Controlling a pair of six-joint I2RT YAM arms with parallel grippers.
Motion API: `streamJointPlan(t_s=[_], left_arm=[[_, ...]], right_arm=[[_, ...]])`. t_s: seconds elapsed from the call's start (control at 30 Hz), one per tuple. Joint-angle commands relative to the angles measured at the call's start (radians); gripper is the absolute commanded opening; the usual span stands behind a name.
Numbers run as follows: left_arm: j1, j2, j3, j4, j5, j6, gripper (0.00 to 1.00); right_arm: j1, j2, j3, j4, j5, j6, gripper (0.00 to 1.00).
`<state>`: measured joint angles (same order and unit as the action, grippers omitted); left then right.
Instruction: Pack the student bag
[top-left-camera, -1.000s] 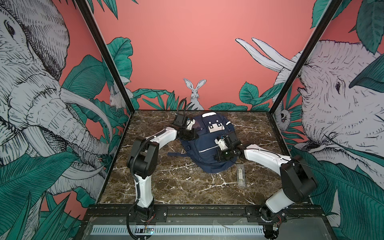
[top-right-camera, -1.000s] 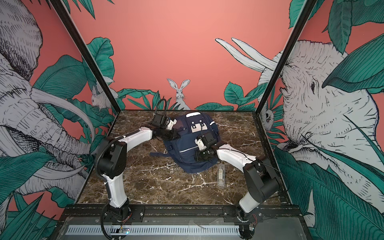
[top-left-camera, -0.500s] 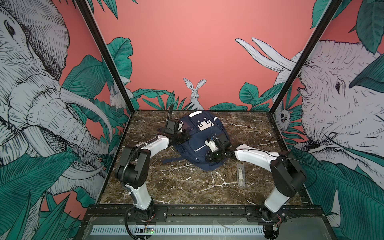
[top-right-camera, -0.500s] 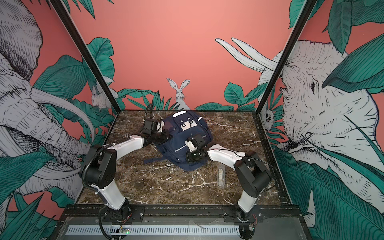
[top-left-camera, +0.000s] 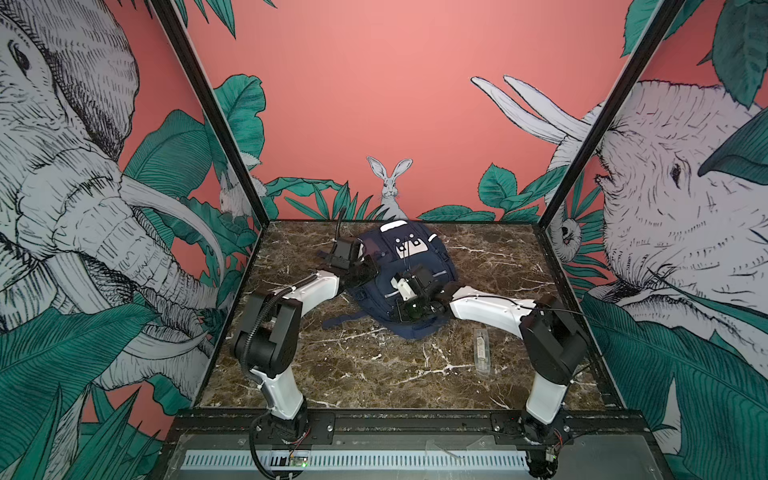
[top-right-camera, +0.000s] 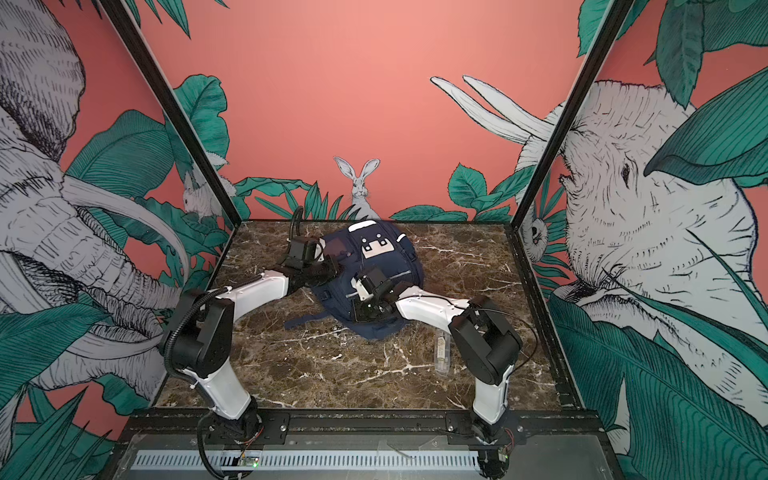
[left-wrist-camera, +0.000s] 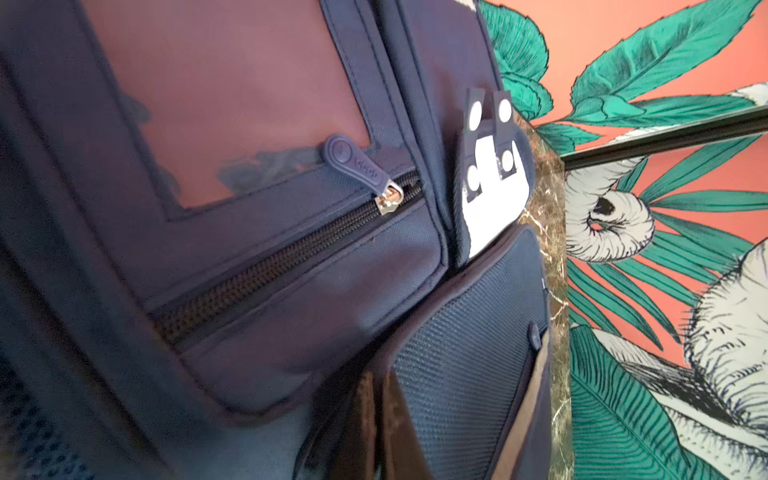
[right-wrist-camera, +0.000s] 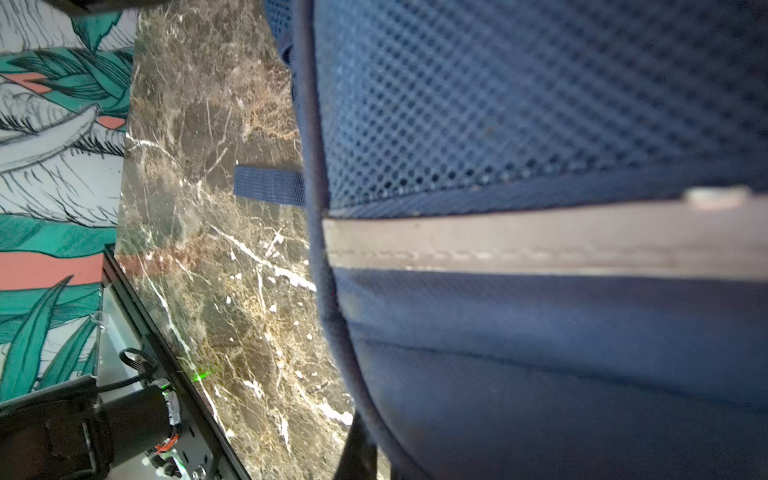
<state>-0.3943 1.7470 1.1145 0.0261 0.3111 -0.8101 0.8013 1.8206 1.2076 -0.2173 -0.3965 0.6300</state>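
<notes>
Navy fabric: student bag (top-left-camera: 434, 266), lying flat with front face up, rounded outline.
Location: upper centre of the marble tabletop (top-left-camera: 374, 374) in both top views, top end close to the back wall.
White trim: white patch (top-left-camera: 409, 246) with small navy tabs near the top end; narrow white strip just above it.
Front pocket: grey reflective stripe (right-wrist-camera: 540, 245) running across, mesh (right-wrist-camera: 519, 95) directly beside it.
Zipped pocket: black zipper (left-wrist-camera: 270, 266) with teeth meshed along the visible length; navy pull tab (left-wrist-camera: 357, 164) at one end; glossy square panel (left-wrist-camera: 224, 95) adjoining.
Strap: loose strap (top-left-camera: 345, 322) trailing onto the marble at the bag's lower left.
Left gripper (top-left-camera: 365, 270): against the bag's left edge, fingers closed; pinch on fabric not discernible.
Right gripper (top-left-camera: 411, 309): on the bag's lower front, fingers closed; pinch on fabric not discernible.
Edges: black frame posts (top-left-camera: 216, 124) rising from both back corners; black rail (top-left-camera: 415, 419) along the front edge.
Open room: bare marble across the lower half of the tabletop and to the right of the bag; clear plastic case (top-left-camera: 481, 351) at lower right, apart from the bag.
</notes>
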Motion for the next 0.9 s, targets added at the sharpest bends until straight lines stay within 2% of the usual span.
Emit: streamJointPlan(t_s=[0.0,0.17,0.4,0.53,0.67,0.87], left_arm=[[-0.019,-0.059,-0.013,0.084,-0.036,-0.049,0.00],[-0.032,-0.082,-0.043,0.098,-0.075,-0.072,0.00],[-0.055,-0.150,-0.139,0.150,-0.192,-0.146,0.00],[-0.061,-0.171,-0.159,0.150,-0.234,-0.165,0.00],[-0.066,-0.175,-0.168,0.157,-0.256,-0.185,0.00],[-0.105,-0.157,-0.164,0.175,-0.289,-0.221,0.00]], right_arm=[[0.016,0.003,0.025,0.136,0.017,0.080,0.00],[0.012,-0.008,0.001,0.208,0.063,0.157,0.00],[-0.001,-0.054,-0.107,0.297,0.107,0.239,0.00],[-0.017,-0.097,-0.178,0.289,0.119,0.224,0.00],[-0.034,-0.133,-0.235,0.300,0.112,0.223,0.00],[-0.032,-0.108,-0.198,0.367,0.062,0.271,0.00]])
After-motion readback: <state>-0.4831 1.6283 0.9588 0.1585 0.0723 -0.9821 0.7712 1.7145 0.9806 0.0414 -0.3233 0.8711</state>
